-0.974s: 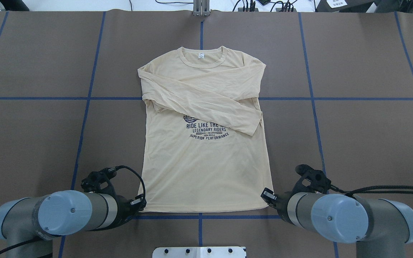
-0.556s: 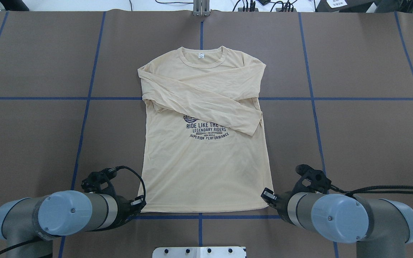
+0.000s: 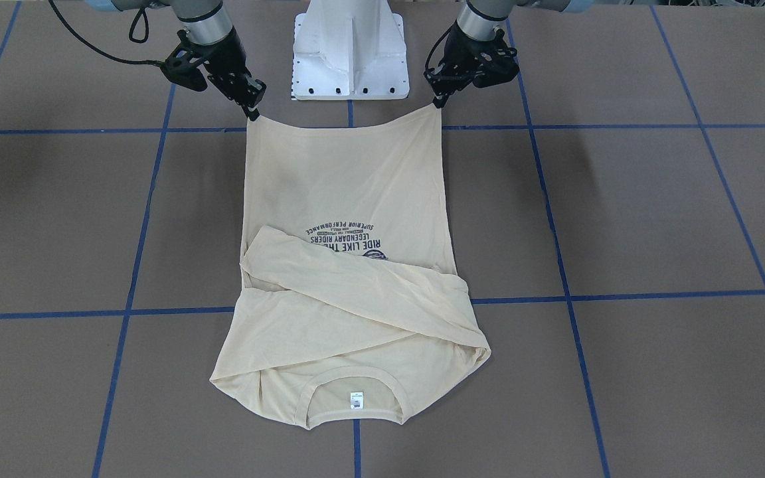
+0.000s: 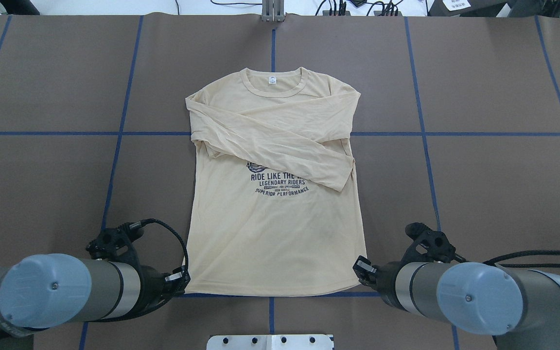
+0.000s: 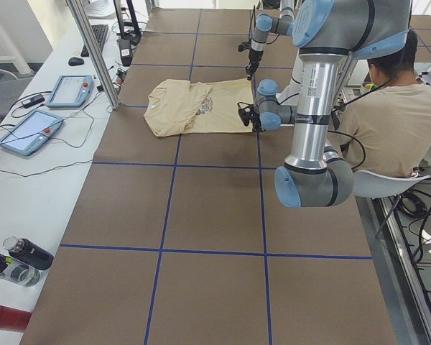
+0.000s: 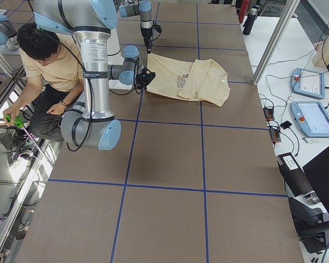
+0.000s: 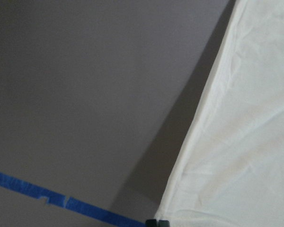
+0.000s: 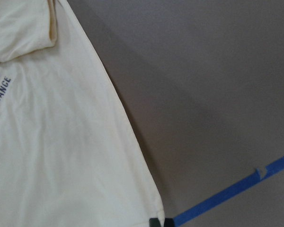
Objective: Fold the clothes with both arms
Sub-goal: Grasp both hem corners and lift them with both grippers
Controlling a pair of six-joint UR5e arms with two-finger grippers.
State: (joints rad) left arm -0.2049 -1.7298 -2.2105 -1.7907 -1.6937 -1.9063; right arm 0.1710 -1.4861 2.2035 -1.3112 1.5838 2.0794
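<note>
My left claw [image 4: 182,281] is clenched on the near left hem corner of the thin cream-yellow long-sleeved shirt [image 4: 270,243]. My right claw [image 4: 361,268] is pinched shut on the near right hem corner. Both corners are held a little above the brown table [image 4: 494,184], which is marked with a grid of blue tape. The hem sags slightly between them, and the shirt's side edges throw shadows on the table.

Farther out, the shirt lies face up and flat in the middle of the table, with its length running away from me. A navy print [image 4: 280,183] reading "LEGENDARY RIDERS" sits mid-chest, and its top is partly covered by the two sleeves [image 4: 280,146] folded across the chest. At the far end is the ribbed round collar [image 4: 255,90] with a small white tag [image 4: 272,80].

My white pedestal base [image 3: 349,53] stands just behind the held hem. A person [image 5: 395,122] sits behind me, off the table.
</note>
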